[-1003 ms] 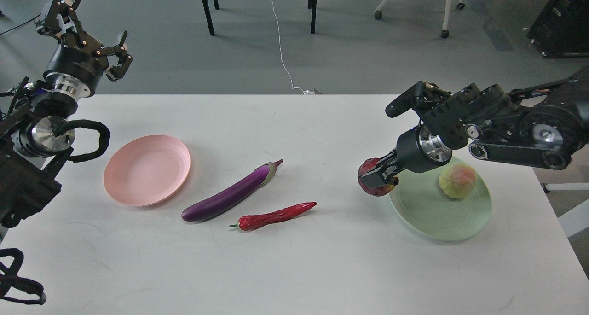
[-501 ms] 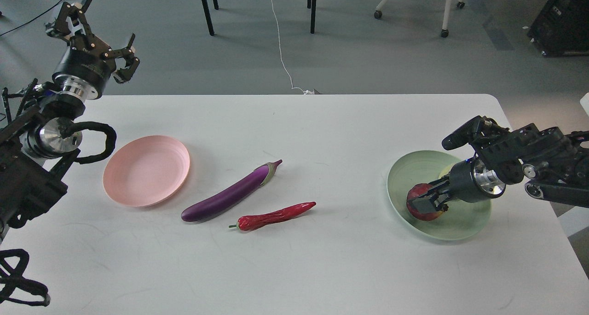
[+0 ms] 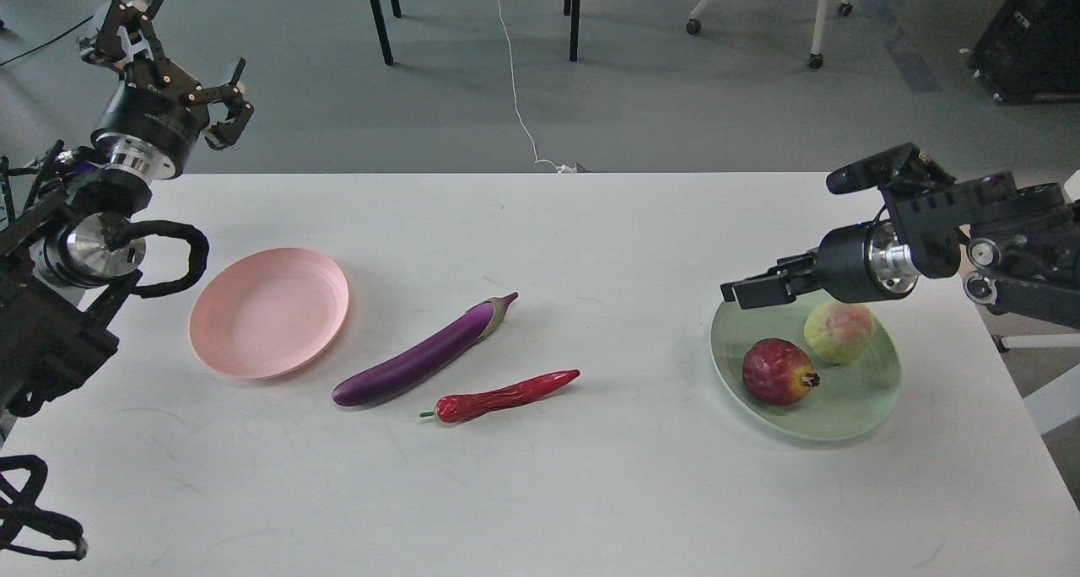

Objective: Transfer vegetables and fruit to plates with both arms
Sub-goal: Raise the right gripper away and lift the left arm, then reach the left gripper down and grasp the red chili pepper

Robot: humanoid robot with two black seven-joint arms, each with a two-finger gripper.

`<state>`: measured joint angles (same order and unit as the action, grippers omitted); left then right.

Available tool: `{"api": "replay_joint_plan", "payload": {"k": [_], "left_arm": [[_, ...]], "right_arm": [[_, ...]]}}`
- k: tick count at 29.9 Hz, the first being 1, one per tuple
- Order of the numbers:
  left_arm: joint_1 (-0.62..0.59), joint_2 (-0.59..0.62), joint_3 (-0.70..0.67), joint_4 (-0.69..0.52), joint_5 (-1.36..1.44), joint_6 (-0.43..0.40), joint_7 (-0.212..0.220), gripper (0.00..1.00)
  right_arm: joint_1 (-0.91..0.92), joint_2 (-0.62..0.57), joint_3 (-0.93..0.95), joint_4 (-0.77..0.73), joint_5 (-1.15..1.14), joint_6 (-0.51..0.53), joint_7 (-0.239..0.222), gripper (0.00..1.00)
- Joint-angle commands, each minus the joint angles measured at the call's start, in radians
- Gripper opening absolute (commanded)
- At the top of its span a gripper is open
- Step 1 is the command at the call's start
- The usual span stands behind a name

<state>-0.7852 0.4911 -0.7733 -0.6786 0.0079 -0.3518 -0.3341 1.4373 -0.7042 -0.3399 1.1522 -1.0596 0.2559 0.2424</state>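
The dark red fruit [image 3: 778, 372] and the yellow-green fruit [image 3: 838, 332] both lie on the pale green plate [image 3: 844, 412] at the right. My right gripper [image 3: 747, 288] is open and empty, raised just above the plate's far left rim. The purple eggplant [image 3: 422, 358] and the red chili pepper [image 3: 506, 396] lie on the white table [image 3: 591, 493] in the middle. The pink plate [image 3: 268, 311] at the left is empty. My left gripper [image 3: 169, 62] is open and empty, held high beyond the table's far left corner.
The table's far edge runs behind both arms and its right edge is close to the green plate. Black chair legs [image 3: 380, 20], a white cable [image 3: 515, 79] and a wheeled chair base [image 3: 759, 12] are on the floor beyond.
My right gripper carried the dark red fruit onto the green plate, let go of it and rose up and back. The left gripper shifted only slightly.
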Motion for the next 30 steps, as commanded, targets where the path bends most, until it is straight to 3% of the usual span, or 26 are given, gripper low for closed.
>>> {"api": "replay_joint_plan", "payload": {"k": [1, 6, 9, 11, 15, 23, 27, 30], "left_arm": [[0.003, 0.017, 0.06, -0.048, 0.015, -0.018, 0.009, 0.98], [-0.029, 0.101, 0.199, -0.121, 0.066, -0.012, 0.015, 0.98], [-0.083, 0.13, 0.229, -0.162, 0.177, -0.015, 0.05, 0.98], [-0.092, 0.161, 0.239, -0.241, 0.291, -0.012, 0.072, 0.98], [-0.094, 0.221, 0.238, -0.432, 0.573, -0.006, 0.075, 0.98], [-0.088, 0.166, 0.241, -0.645, 1.252, 0.001, 0.069, 0.98], [-0.075, 0.094, 0.264, -0.719, 1.576, 0.005, 0.052, 0.96], [-0.054, 0.066, 0.324, -0.753, 1.746, 0.049, 0.043, 0.93]], "right_arm": [[-0.076, 0.057, 0.211, -0.138, 0.143, -0.001, -0.002, 0.98], [-0.165, 0.112, 0.421, -0.255, 0.233, -0.012, -0.002, 0.98], [-0.234, 0.149, 0.562, -0.313, 0.318, -0.023, 0.0, 0.98], [-0.287, 0.182, 0.66, -0.333, 0.387, -0.032, 0.0, 0.98], [-0.385, 0.198, 0.849, -0.377, 0.542, -0.037, 0.0, 0.98], [-0.451, 0.222, 0.989, -0.514, 0.927, -0.014, 0.0, 0.99], [-0.511, 0.226, 0.993, -0.565, 1.17, 0.097, -0.002, 0.99], [-0.563, 0.227, 1.004, -0.563, 1.199, 0.161, 0.002, 0.99]]}}
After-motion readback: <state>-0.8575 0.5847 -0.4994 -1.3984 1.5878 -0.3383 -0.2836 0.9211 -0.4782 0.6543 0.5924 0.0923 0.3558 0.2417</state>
